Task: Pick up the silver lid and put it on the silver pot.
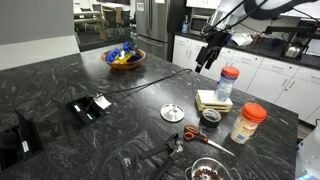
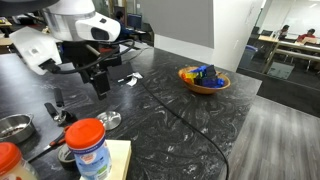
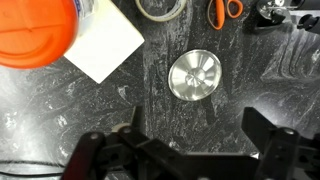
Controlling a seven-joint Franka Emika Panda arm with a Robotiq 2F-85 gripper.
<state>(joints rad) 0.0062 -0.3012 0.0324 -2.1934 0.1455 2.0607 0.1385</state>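
Note:
The silver lid [image 1: 172,112] lies flat on the dark marble counter, a shiny disc with a small knob. It also shows in an exterior view [image 2: 108,121] and in the wrist view [image 3: 194,75]. The silver pot [image 1: 208,170] stands near the counter's front edge and shows in both exterior views [image 2: 14,127]; its inside is dark. It is out of the wrist view. My gripper [image 1: 207,55] hangs open and empty well above the counter, also seen in an exterior view [image 2: 100,85]. In the wrist view the open jaws [image 3: 192,140] are just below the lid in the picture.
Orange-handled scissors [image 1: 195,135], a roll of tape, a small slatted wooden stand and two orange-capped jars [image 1: 229,85] [image 1: 248,122] crowd the lid's side. A wooden bowl [image 1: 125,57] stands far back. A black cable [image 1: 150,78] crosses the counter near black boxes [image 1: 90,107].

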